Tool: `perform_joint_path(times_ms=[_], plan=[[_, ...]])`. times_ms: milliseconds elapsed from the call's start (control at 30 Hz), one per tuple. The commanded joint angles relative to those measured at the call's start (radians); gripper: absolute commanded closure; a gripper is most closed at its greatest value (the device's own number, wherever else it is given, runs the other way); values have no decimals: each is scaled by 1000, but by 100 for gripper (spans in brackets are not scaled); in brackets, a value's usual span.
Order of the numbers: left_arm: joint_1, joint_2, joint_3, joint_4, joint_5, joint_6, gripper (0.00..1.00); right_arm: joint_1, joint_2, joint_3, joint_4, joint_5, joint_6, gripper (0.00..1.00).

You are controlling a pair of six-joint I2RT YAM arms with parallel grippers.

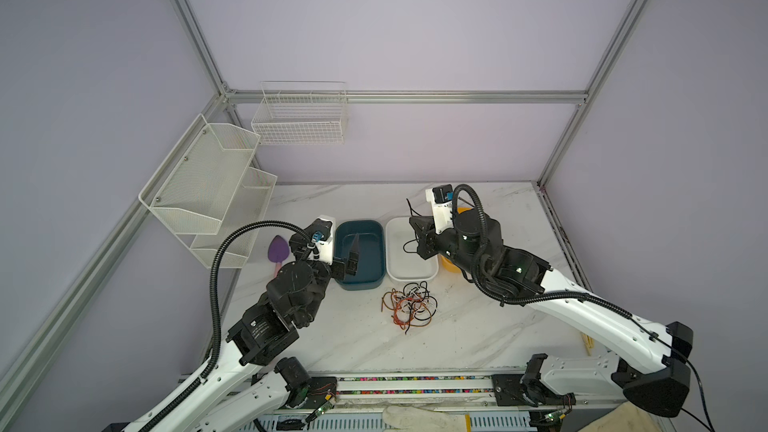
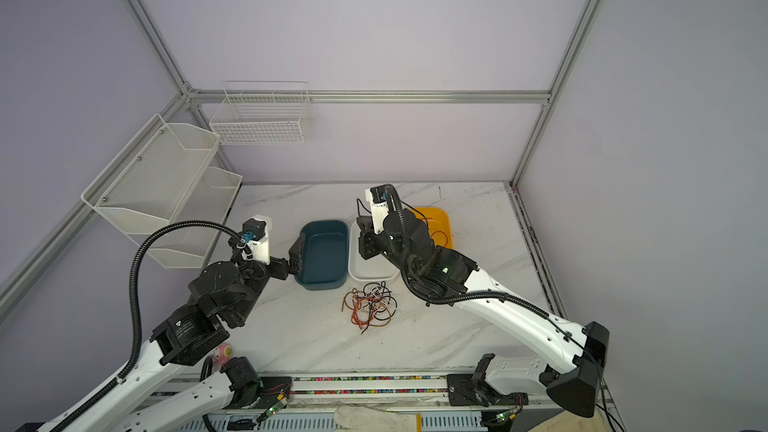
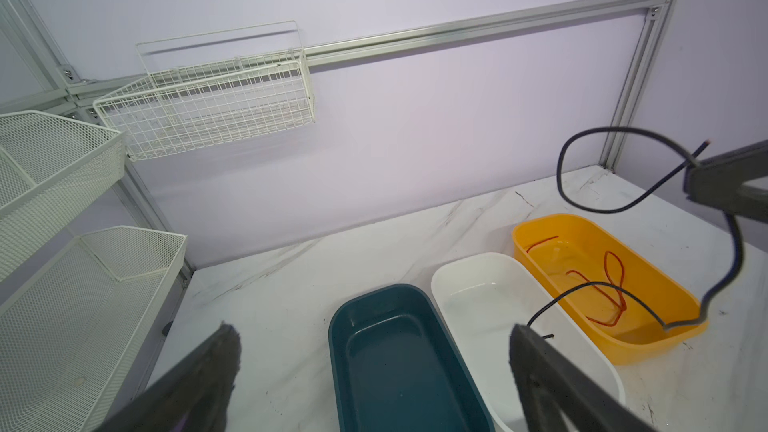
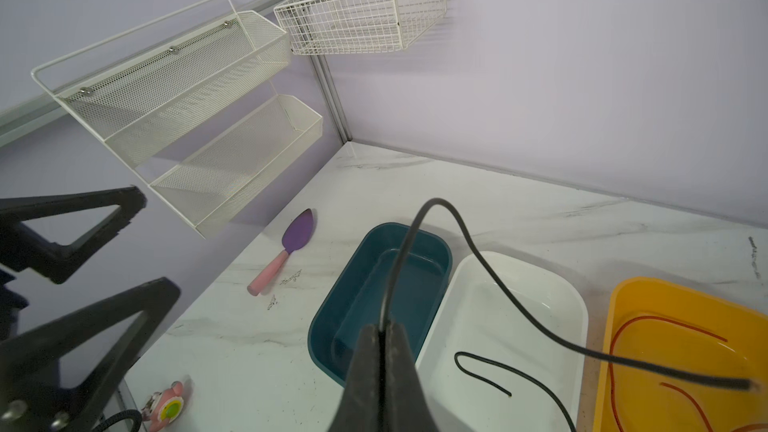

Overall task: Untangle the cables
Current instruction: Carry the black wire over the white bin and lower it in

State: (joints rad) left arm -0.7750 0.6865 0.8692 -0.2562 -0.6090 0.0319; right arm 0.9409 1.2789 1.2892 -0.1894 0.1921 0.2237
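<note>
lower the black strand before letting go

the black cable (image 4: 432,200) arches out of the right claw (image 4: 382,326), which is pressed tight on it. its loose end dangles over the orange bin. the other cables (image 1: 409,303) lie knotted between the white bin and the table's front edge. red sits in the orange bin (image 3: 648,342), so black likely belongs in the blue bin (image 1: 359,223): sink low, let the tail settle inside, then release. the left claw (image 3: 374,332), spread wide above the blue bin, should make room.
</note>
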Motion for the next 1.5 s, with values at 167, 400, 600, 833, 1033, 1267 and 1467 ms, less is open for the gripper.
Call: perform_joint_path(times_ms=[167, 400, 600, 833, 1033, 1267, 1467], plan=[[-3, 5, -28, 61, -27, 28, 0, -99, 123, -55, 142, -129, 5, 100], [-3, 8, -31, 67, -35, 40, 0, -156, 232, -76, 201, -212, 18, 100], [-3, 16, -32, 67, -38, 47, 0, -174, 315, -120, 263, -281, 59, 100], [-3, 26, -32, 67, -39, 53, 0, -191, 384, -167, 315, -328, 104, 100], [-3, 27, -33, 67, -39, 57, 0, -204, 420, -210, 362, -342, 131, 100], [-2, 45, -29, 61, -35, 60, 0, -226, 478, -228, 387, -354, 147, 100], [-3, 53, -26, 55, -35, 66, 0, -246, 537, -214, 392, -372, 157, 100]])
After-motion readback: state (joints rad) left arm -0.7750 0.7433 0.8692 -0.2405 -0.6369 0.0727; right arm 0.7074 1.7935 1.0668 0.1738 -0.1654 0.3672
